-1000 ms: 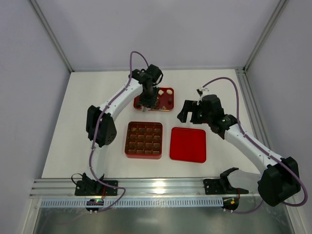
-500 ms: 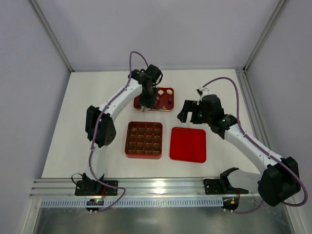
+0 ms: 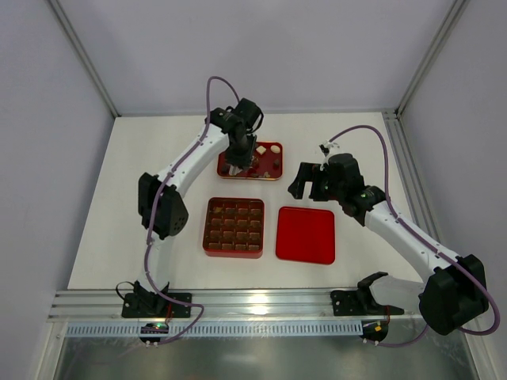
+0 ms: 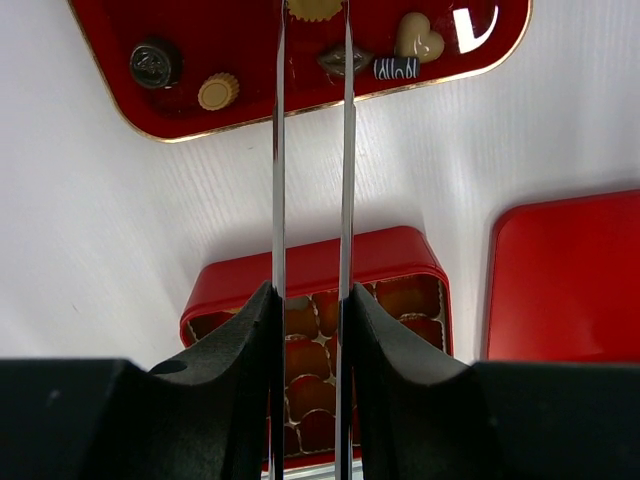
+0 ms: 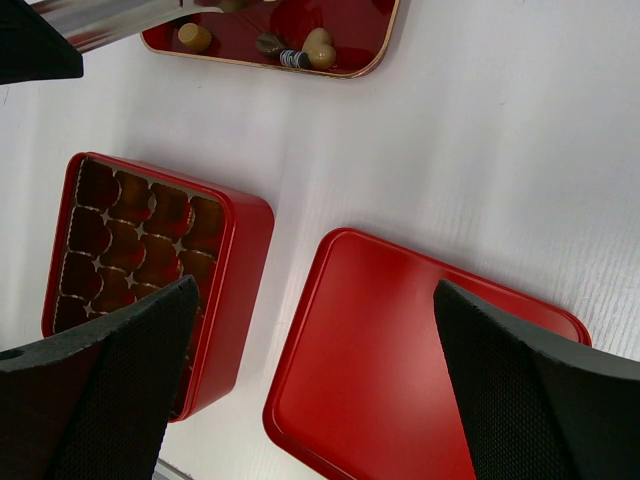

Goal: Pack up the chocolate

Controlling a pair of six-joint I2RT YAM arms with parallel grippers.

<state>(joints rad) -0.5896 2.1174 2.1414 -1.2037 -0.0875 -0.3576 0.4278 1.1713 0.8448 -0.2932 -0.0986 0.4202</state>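
Observation:
The chocolate lies as several small pieces in a shallow red tray at the back: a dark round one, a tan cup and a heart. My left gripper hangs over that tray. Its long thin metal blades stand close together, pressing both sides of a tan round chocolate at the view's top edge. The red box with brown compartments sits mid-table. My right gripper hovers open, holding nothing, above the table behind the lid.
The flat red lid lies right of the box. White table surrounds all three red items. Metal frame posts and a rail run along the table's edges, with the arm bases at the near edge.
The left blades have drawn closer together around the tan piece, and the left wrist has shifted slightly toward the back. The right arm has not moved.

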